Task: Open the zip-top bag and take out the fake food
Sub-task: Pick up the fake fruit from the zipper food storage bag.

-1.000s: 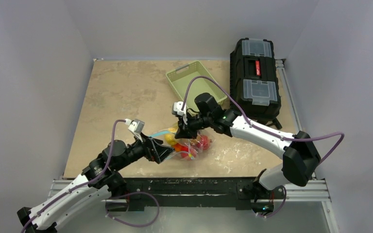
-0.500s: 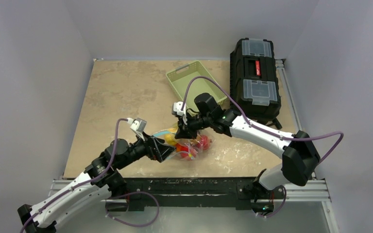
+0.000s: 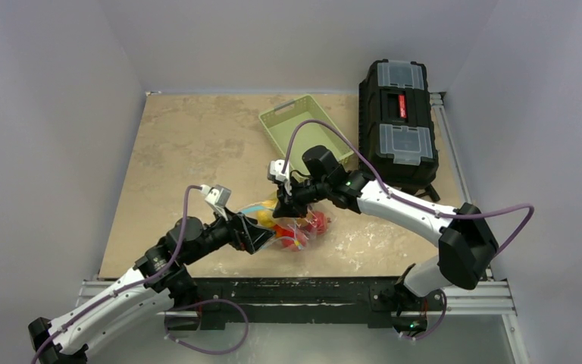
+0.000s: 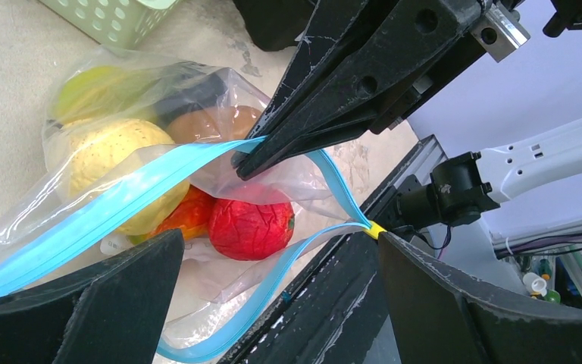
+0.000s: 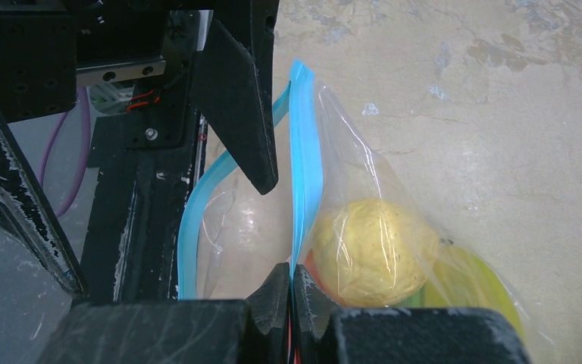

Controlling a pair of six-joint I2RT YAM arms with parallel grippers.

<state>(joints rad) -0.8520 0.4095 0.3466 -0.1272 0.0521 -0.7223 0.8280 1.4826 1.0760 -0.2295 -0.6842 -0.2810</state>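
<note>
Occupying the middle of the top view, the tan table (image 3: 189, 152) carries all items. A black toolbox (image 3: 398, 125) sits at the upper right of that view. A pale green basket (image 3: 282, 106) lies just left of the toolbox, tilted relative to the table edges.

The zip-top bag (image 3: 292, 224) lies at centre frame near the table's lower edge, below the basket and apart from it, between the two arms. Its mouth is parted: in the left wrist view the two blue zip strips diverge from a yellow end stop at centre right.

The right gripper (image 5: 292, 280) reaches in from the upper right of the top view. Its fingers are pressed together on the far zip strip, pinching it and holding that lip raised. The left gripper (image 4: 279, 236) approaches from the lower left, its fingers spread wide at the bag's mouth, with nothing clamped between them. Whether either finger touches the plastic cannot be determined.

The fake food (image 3: 295, 227) is all inside the bag. The left wrist view shows a yellow speckled piece (image 4: 114, 152) at left, a red piece (image 4: 250, 227) at centre, an orange piece (image 4: 189, 216) between them, and a green-yellow piece (image 4: 91, 83) at upper left. A brown piece (image 4: 220, 121) sits near the pinched strip.
</note>
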